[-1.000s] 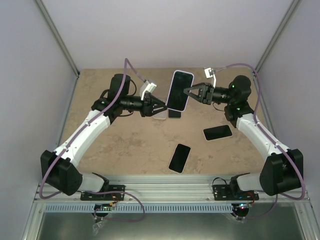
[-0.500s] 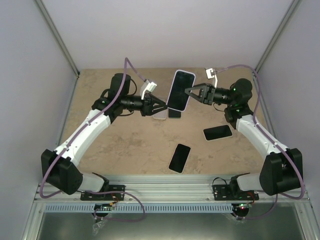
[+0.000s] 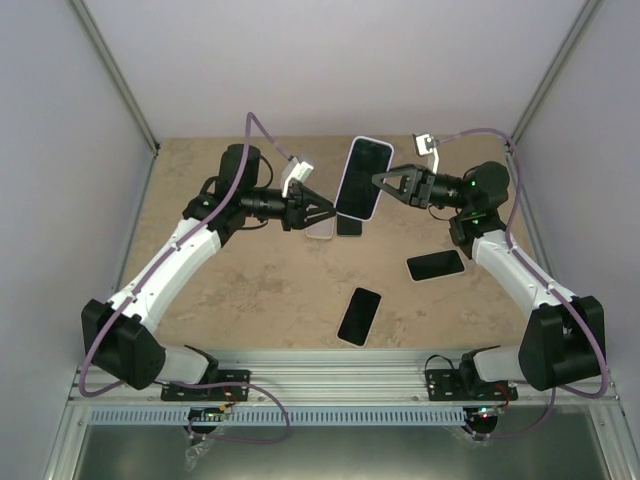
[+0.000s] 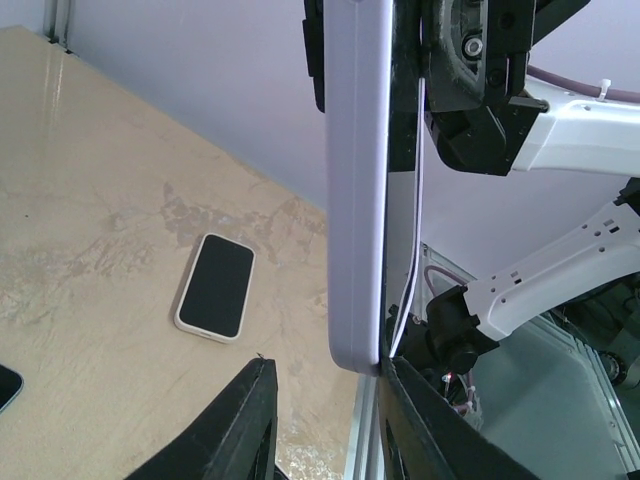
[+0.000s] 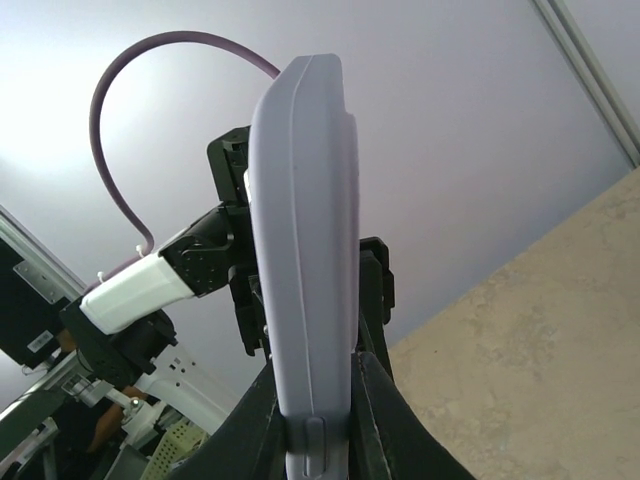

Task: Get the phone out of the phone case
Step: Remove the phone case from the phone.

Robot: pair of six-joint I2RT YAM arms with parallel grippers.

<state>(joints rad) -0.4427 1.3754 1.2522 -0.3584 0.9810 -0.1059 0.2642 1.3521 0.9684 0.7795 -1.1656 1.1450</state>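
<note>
Above the table (image 3: 250, 290), the phone (image 3: 361, 178) sits in its phone case (image 5: 300, 230), pinched at one edge by the clenched right gripper (image 3: 377, 181), while the left gripper (image 3: 331, 212) straddles its lower end, jaws parted. A push from the left could twist it out of that thin hold and drop it. Whether phone and case have begun to part, or the left fingers (image 4: 245, 420) touch, is unclear.
</note>
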